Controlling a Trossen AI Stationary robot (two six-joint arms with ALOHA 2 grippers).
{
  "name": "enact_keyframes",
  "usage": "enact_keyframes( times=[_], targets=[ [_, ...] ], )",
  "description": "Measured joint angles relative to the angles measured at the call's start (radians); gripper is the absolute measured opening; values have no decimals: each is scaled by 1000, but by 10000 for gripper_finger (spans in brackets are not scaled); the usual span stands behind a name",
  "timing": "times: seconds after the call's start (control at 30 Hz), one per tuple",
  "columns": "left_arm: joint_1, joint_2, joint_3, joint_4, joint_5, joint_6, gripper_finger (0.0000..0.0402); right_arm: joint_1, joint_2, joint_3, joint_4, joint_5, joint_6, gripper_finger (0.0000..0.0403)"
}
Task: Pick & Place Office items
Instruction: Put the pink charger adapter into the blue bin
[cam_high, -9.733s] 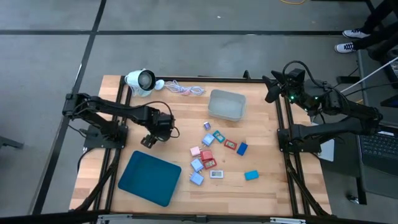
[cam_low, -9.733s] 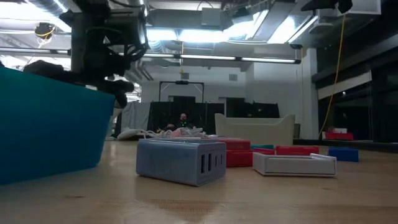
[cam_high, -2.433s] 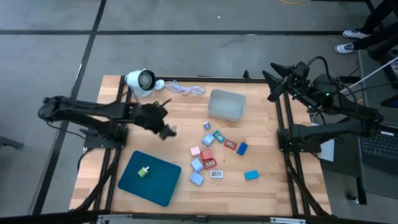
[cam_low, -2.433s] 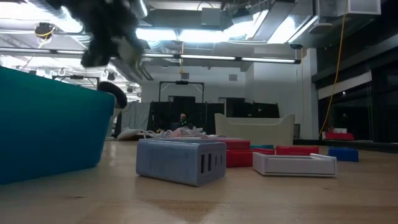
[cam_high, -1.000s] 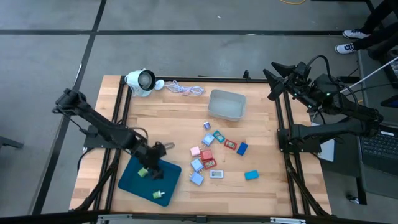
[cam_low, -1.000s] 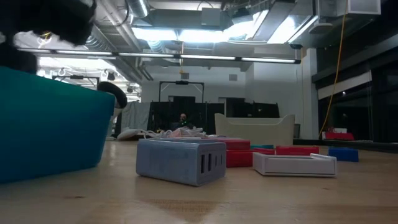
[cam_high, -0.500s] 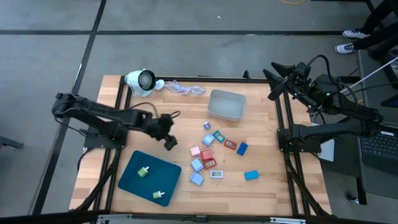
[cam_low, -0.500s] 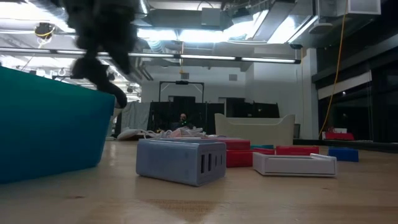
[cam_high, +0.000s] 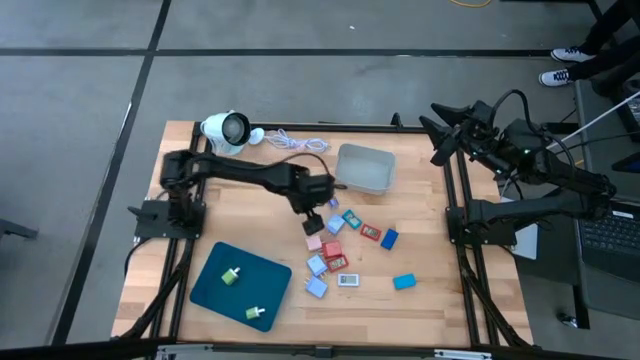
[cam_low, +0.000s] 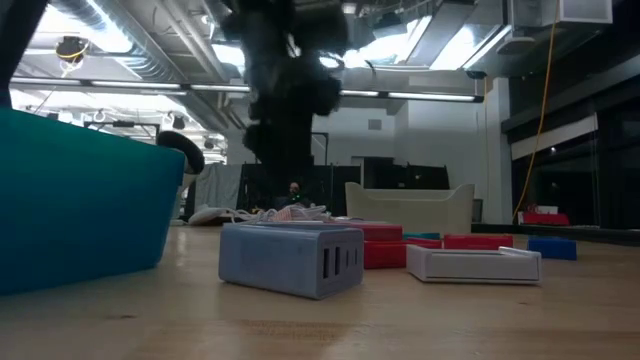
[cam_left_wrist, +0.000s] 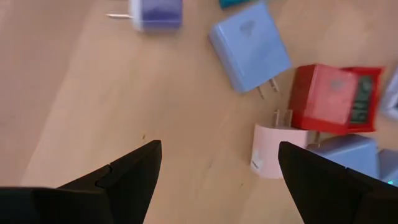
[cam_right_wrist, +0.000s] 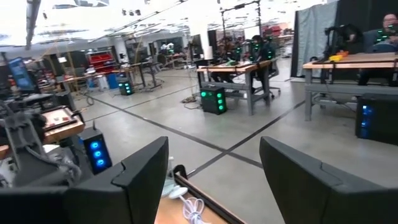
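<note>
Left tool (cam_high: 313, 215) open above office items (cam_high: 345, 250).

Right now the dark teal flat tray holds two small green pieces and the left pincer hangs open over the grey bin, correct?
Not the bin. In the high view the open left pincer hangs over the cluster of small coloured blocky pieces, beside the grey bin. The dark teal flat tray does hold two small green pieces.

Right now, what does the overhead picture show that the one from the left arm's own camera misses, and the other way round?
Only the overhead view shows the teal tray holding two green pieces, the grey bin, the white camera and the right gripper parked off the table's far right corner. Only the wrist view shows prongs on the pink plug. Both show the open left gripper above the scattered pieces.
</note>
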Motion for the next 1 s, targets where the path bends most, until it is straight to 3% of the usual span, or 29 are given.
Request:
enact_keyframes(
  times=[0.17, 0.43, 0.73, 1.0],
  targets=[
    [-38, 73, 69, 1, 45, -73, 317, 0, 0, 0, 0, -42, -3, 257],
    [-112, 90, 70, -14, 1, -191, 317, 0, 0, 0, -28, -76, -4, 257],
    [-158, 126, 70, -35, -63, -214, 317, 0, 0, 0, -46, -98, -4, 257],
    [-161, 143, 70, -30, -52, -215, 317, 0, 0, 0, -57, -98, -3, 257]
  ],
)
